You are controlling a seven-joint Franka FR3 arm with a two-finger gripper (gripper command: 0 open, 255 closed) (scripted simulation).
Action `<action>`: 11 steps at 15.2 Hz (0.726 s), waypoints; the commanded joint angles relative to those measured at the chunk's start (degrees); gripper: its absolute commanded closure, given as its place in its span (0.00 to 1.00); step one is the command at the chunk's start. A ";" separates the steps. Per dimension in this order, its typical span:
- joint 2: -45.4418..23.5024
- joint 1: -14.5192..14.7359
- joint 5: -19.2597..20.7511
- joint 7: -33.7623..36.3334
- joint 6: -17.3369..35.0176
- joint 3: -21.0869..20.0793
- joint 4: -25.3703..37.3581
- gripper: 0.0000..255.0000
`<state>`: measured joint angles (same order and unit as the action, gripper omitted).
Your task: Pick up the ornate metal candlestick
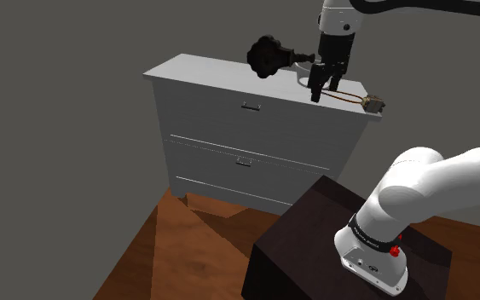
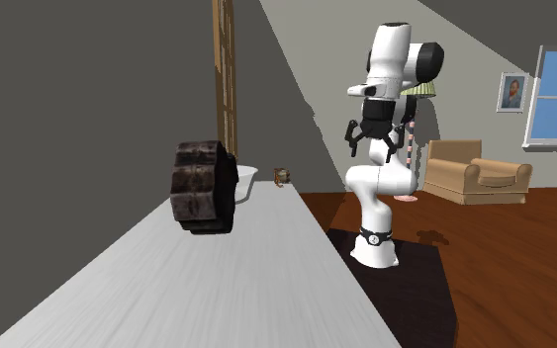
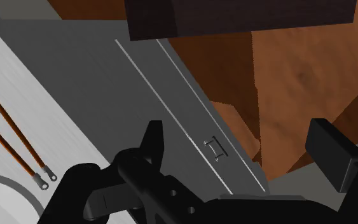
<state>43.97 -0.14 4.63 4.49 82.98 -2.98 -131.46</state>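
The pincer (image 1: 326, 88) is spread wide and holds nothing; the dark candlestick (image 1: 269, 56) sits on the white dresser (image 1: 195, 72), near it; I think a crooked reach could knock it over.

i saw a white chest of drawers (image 1: 255, 128); its flat top carried a dark ornate candlestick (image 1: 268, 56), a white round dish (image 2: 246, 178) and a small orange-corded brown gadget (image 1: 372, 104).

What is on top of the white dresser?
A dark candlestick, a small corded object, and a white bowl; the candlestick covers part of the bowl.
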 commanded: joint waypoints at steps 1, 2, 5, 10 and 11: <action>0.00 0.00 0.00 0.00 0.00 0.00 0.00 0.00; -1.11 -0.21 1.00 -1.73 0.55 1.14 0.73 0.00; -4.83 -0.73 3.68 -6.84 2.22 4.44 3.38 0.00; -12.10 -1.28 6.94 -15.17 4.89 9.56 9.27 0.00; -13.70 -1.34 7.39 -16.82 5.37 10.53 10.66 0.00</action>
<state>32.20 -1.45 11.55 -10.63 87.61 6.57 -122.28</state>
